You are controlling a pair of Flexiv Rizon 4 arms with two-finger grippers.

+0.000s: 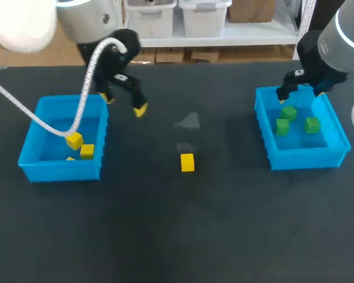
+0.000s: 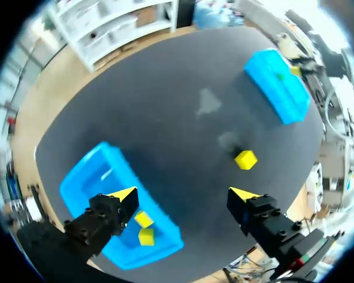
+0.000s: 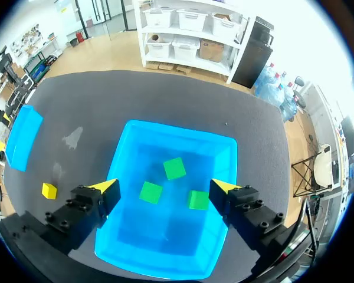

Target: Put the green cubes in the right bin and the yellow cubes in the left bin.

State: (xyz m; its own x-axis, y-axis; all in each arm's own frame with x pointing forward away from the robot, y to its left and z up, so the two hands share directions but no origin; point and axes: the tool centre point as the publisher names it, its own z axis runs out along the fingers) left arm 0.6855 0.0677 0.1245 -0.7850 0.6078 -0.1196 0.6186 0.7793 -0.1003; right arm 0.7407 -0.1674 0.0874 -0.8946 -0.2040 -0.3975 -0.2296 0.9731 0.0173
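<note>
**One yellow cube loose, both grippers wide and empty**

In the head view a white cable (image 1: 82, 112) crosses the left bin (image 1: 35, 171), which stands well to the left of the lone yellow cube (image 1: 187, 163). Two yellow cubes (image 1: 74, 140) lie in that bin. A third yellow sliver by its front wall is too cut off to identify. The right gripper's tips are hard to make out in that view.

The right wrist view shows the right gripper (image 3: 165, 187) spread wide and holding nothing. It hangs over the right bin (image 3: 177, 127), well to the right of the lone yellow cube, with three green cubes (image 3: 174, 168) inside.

The left gripper (image 2: 183, 194), fingers far apart and empty, hangs behind and to the left of the lone yellow cube, beside the left bin's inner wall.

The lone yellow cube sits on the table (image 1: 165, 236), well apart from both bins, with a pale smudge (image 1: 189, 122) a little behind it.
</note>
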